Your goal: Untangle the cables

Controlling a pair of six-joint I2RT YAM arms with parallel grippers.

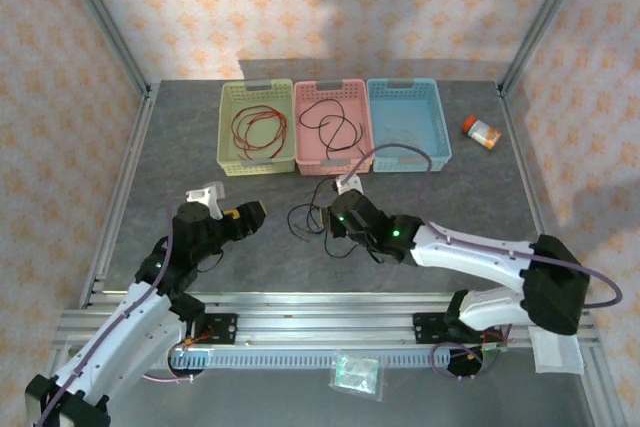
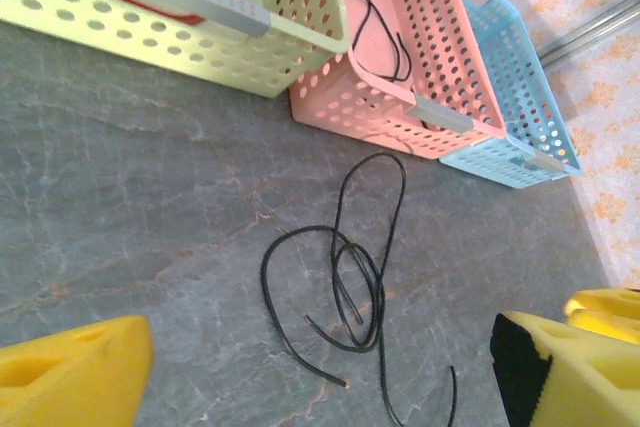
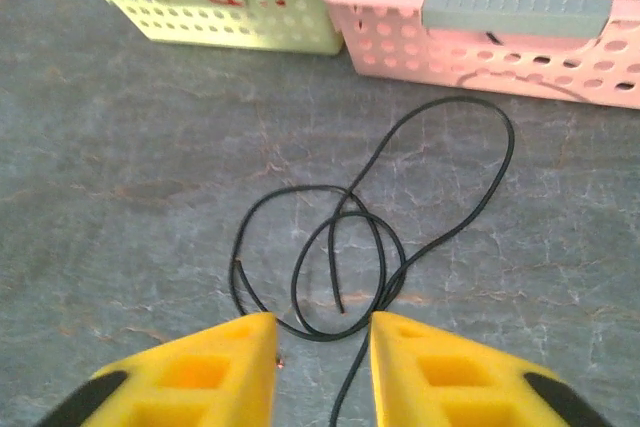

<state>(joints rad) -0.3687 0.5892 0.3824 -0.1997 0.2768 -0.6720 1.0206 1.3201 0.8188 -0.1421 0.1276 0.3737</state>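
Note:
A tangle of black cables (image 3: 340,247) lies in loose overlapping loops on the grey table in front of the baskets, also in the top view (image 1: 305,217) and the left wrist view (image 2: 350,287). My right gripper (image 3: 322,332) hovers well above the near side of the tangle, its yellow fingers (image 3: 430,367) open, with nothing between them. It sits just right of the tangle in the top view (image 1: 330,224). My left gripper (image 2: 320,387) is wide open and empty, left of the tangle (image 1: 250,215). A red cable (image 1: 258,129) lies in the green basket, a black one (image 1: 333,127) in the pink basket.
Green (image 1: 228,137), pink (image 1: 302,137) and blue (image 1: 440,127) baskets stand in a row at the back. An orange pill bottle (image 1: 482,131) lies to the right of them. A small plastic bag (image 1: 357,375) rests on the near rail. Metal frame posts border the table.

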